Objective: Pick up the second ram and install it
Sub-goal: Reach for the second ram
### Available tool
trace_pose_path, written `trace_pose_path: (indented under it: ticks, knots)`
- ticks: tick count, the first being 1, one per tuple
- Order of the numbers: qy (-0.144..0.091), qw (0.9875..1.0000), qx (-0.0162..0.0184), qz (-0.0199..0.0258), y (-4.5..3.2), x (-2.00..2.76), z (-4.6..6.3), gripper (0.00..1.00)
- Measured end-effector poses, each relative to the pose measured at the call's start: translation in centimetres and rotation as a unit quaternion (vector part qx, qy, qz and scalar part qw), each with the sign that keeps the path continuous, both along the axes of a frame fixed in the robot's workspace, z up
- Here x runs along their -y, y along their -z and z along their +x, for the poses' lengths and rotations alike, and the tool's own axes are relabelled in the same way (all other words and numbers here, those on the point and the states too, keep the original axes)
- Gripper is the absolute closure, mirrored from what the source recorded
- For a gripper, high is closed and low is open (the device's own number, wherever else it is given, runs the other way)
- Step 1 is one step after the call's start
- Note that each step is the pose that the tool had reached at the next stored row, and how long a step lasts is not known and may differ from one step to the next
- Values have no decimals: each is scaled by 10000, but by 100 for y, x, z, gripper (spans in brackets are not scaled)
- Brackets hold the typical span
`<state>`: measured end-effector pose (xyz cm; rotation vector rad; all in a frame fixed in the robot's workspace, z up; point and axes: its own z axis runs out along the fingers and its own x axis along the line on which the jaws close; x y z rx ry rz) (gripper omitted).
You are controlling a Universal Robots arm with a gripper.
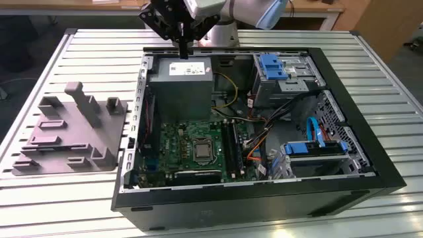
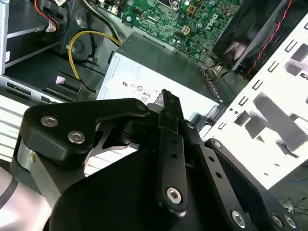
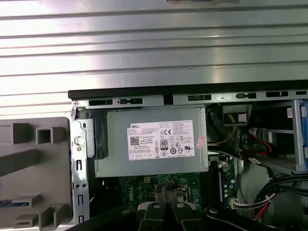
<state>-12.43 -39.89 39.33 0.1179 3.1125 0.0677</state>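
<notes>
Second ram (image 3: 12, 202) — pincer (image 1: 184, 53) shut

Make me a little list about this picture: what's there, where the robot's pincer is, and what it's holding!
place: slatted metal table
big thing: open computer case, open side up
pincer: shut, hanging over the grey power-supply box
holding: nothing visible between its tips
inside the case: green circuit board, blue drive brackets
beside the case: grey holder block, on the exterior view's left
</notes>
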Motion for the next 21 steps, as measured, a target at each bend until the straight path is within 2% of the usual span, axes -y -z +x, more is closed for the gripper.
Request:
trace_pose_path:
  ticks: [11, 21]
  knots:
    - [1, 10000, 0, 0, 0, 0, -13, 90]
    - [0, 10000, 0, 0, 0, -2, -134, 90]
